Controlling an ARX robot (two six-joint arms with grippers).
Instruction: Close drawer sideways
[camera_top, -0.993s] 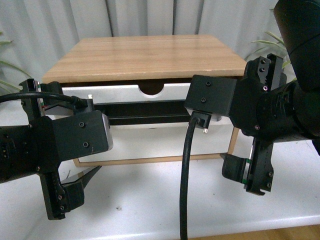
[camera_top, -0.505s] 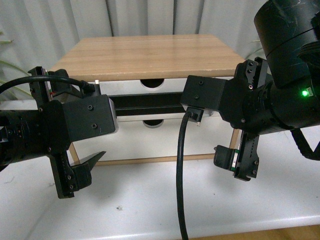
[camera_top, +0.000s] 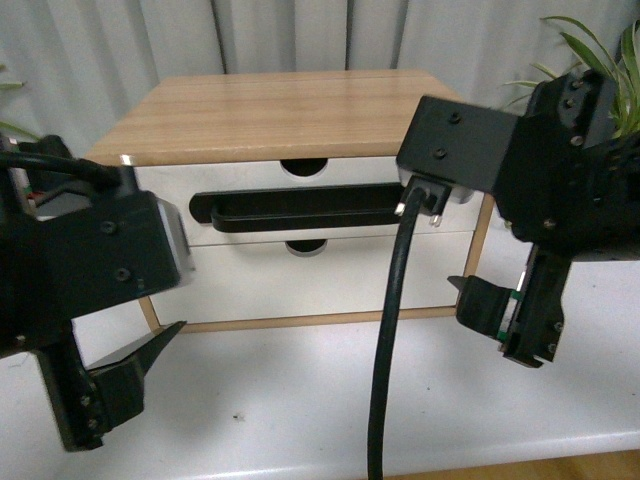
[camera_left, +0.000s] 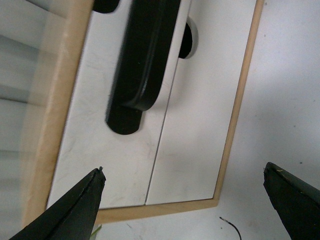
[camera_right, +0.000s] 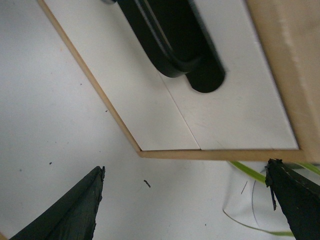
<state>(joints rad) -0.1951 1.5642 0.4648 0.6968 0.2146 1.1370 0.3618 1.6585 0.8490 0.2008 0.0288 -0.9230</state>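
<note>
The drawer (camera_top: 240, 178) is the upper one of a small wooden cabinet, white-fronted, with a wide black bar handle (camera_top: 295, 208) and a semicircular notch (camera_top: 303, 167) in its top edge. Its front sits level with the cabinet's frame. My left gripper (camera_top: 120, 375) hangs open in front of the cabinet's lower left corner, touching nothing. My right gripper (camera_top: 505, 320) stands open off the lower right corner, also empty. The left wrist view shows the drawer (camera_left: 112, 155), the handle (camera_left: 142, 60) and the open left gripper (camera_left: 182, 170). The right wrist view shows the drawer (camera_right: 240, 110), the handle (camera_right: 175, 40) and the open right gripper (camera_right: 185, 167).
Below sits a handleless white drawer (camera_top: 320, 285) with its own notch (camera_top: 305, 246). The cabinet's wooden top (camera_top: 290, 110) stands on a white table (camera_top: 300, 400). A black cable (camera_top: 385, 350) hangs from my right arm. A green plant (camera_top: 590, 45) and grey curtains are behind.
The drawer stuck out from the cabinet a second ago and now sits flush. Both arms have drawn back from its front, the left down and outward, the right outward.
</note>
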